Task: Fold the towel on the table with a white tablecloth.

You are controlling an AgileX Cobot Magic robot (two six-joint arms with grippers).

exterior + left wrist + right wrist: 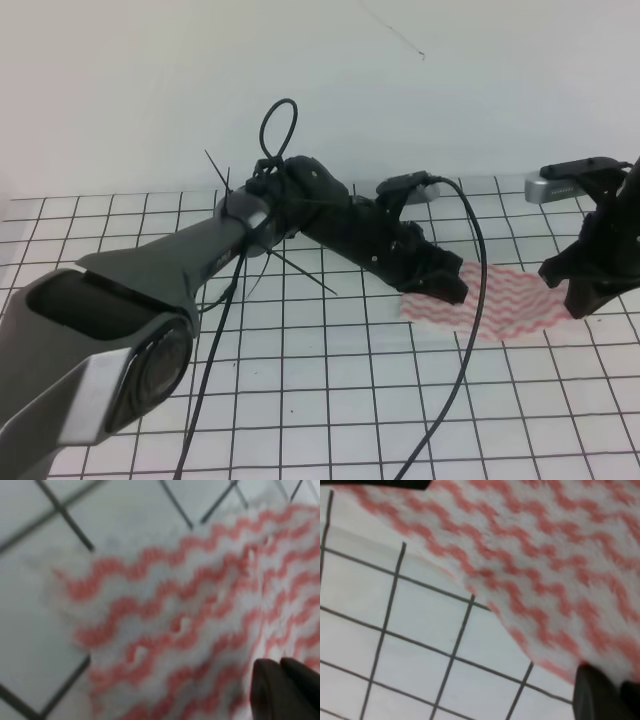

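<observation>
The towel (505, 300), pinkish-red and white with wavy stripes, lies at the right on the table with a white tablecloth (330, 400). My left gripper (452, 288) reaches across the middle and sits on the towel's left edge. In the left wrist view its dark fingertips (285, 692) are pressed together on the towel (190, 620). My right gripper (580, 298) is at the towel's right edge. The right wrist view shows its fingertips (605, 697) closed at the hem of the towel (545, 565), over the tablecloth (420, 645).
A black cable (465, 340) hangs from the left arm and trails across the tablecloth toward the front. The grey camera mount on my right gripper is at the back right by the wall. The left arm's large grey base (110, 340) fills the front left.
</observation>
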